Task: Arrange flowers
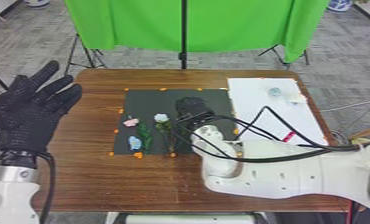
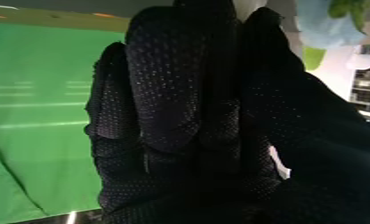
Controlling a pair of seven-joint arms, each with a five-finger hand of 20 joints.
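The left robot hand (image 1: pixel 35 112) is open; whether the right robot hand (image 1: pixel 192 107) grips something, one cannot tell. The white flower (image 1: pixel 161 118) lies left of it, on the dark mat (image 1: pixel 144 101). Probably light and easily crushed, it is better taken by its stem (image 1: pixel 168 132).

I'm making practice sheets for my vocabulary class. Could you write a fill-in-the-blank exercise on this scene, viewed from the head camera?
The white sheet is to the ____ of the black sheet.
The pink flower lies ____ of the black sheet's white flower.
The hand over the black sheet is the robot's ____ one.
The curtain is ____.

Missing: right; left; right; green.
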